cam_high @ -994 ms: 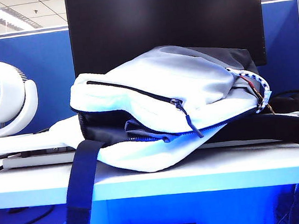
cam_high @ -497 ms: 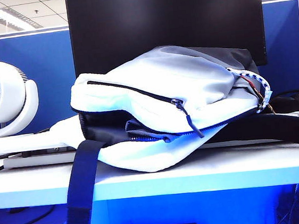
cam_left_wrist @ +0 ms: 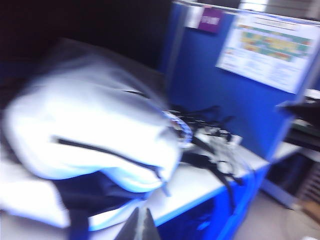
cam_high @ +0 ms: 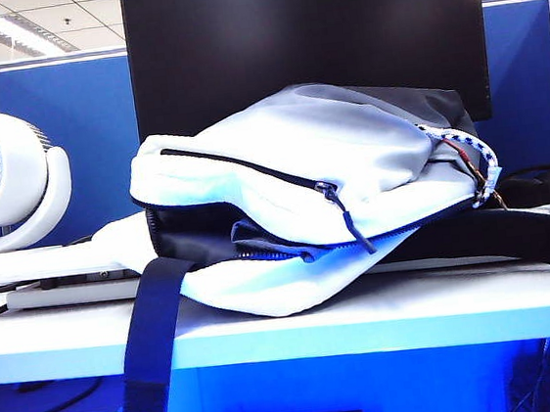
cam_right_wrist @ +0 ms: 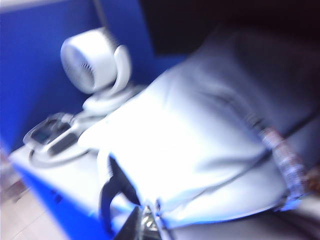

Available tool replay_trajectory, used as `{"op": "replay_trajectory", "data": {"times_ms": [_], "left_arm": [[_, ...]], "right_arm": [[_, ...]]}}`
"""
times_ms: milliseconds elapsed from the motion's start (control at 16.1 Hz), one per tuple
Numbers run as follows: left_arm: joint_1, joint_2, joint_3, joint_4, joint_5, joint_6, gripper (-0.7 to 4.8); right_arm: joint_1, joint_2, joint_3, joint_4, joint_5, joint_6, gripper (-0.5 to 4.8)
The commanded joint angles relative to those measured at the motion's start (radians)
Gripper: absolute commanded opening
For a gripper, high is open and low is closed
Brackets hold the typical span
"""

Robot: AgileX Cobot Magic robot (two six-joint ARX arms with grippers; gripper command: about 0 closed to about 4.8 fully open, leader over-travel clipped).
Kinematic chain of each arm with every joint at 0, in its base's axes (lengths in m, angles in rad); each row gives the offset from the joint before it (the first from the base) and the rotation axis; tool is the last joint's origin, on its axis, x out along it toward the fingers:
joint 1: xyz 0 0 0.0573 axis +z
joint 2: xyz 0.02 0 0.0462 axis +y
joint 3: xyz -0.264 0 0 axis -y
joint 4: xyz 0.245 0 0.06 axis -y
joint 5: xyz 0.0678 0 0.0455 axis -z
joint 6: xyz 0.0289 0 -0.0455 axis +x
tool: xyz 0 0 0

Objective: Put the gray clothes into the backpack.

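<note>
A white table spans the exterior view, and behind it stands a big black monitor against blue partition walls. The backpack lies on its side across the middle of the tabletop, its white body bulging, the blue-edged zipper parted along the front edge. In that gap sits the gray clothes, a dark folded bulge tucked inside the dark lining with only a small part showing. A dark navy strap hangs from the bag over the table's front edge. A white round fan stands on the table left of the bag, apart from it. The speckled cord curls at the bag's right end. Neither arm shows in the exterior view. The left gripper appears only in the blurred left wrist view, fingers pressed together with nothing between them, off the table's near edge. The right gripper is likewise closed and empty, off the bag's near side.
</note>
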Motion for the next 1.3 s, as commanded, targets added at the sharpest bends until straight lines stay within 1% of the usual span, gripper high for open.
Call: {"op": "replay_trajectory", "data": {"times_ms": [62,124,186,249,373,435,559,621,746,870,994,1305], "left_arm": [[0.000,-0.003,-0.111,0.207,0.016,-0.074,-0.05],[0.000,-0.003,-0.171,0.302,-0.020,-0.103,-0.05],[0.000,-0.003,-0.238,0.405,-0.061,-0.136,-0.05],[0.000,-0.003,-0.288,0.483,-0.092,-0.143,-0.05],[0.000,-0.003,-0.350,0.565,-0.141,-0.143,-0.05],[0.000,-0.003,-0.380,0.594,-0.159,-0.143,-0.05],[0.000,-0.003,-0.413,0.599,-0.157,-0.143,-0.05],[0.000,-0.003,-0.423,0.598,-0.157,-0.141,-0.05],[0.000,-0.003,-0.438,0.595,-0.159,-0.092,-0.05],[0.000,-0.003,-0.438,0.594,-0.145,-0.102,-0.05],[0.000,-0.003,-0.438,0.583,-0.142,-0.175,-0.05],[0.000,-0.003,-0.438,0.566,-0.143,-0.175,-0.05]], "right_arm": [[0.001,-0.011,-0.126,0.302,-0.053,-0.004,-0.05],[0.000,-0.008,-0.191,0.438,-0.029,-0.010,-0.05],[-0.001,-0.002,-0.257,0.575,0.040,-0.012,-0.05],[-0.002,0.006,-0.296,0.647,0.083,-0.012,-0.05],[-0.002,0.024,-0.317,0.665,0.154,-0.011,-0.05],[-0.002,0.039,-0.317,0.668,0.147,-0.012,-0.05],[-0.002,0.079,-0.317,0.705,0.061,-0.027,-0.05],[-0.002,0.101,-0.317,0.723,0.021,-0.061,-0.05],[-0.002,0.148,-0.317,0.747,-0.017,-0.117,-0.05],[-0.002,0.183,-0.317,0.740,-0.016,-0.116,-0.05],[-0.001,0.185,-0.317,0.723,-0.016,-0.116,-0.05],[-0.002,0.184,-0.317,0.699,-0.016,-0.116,-0.05]]}}
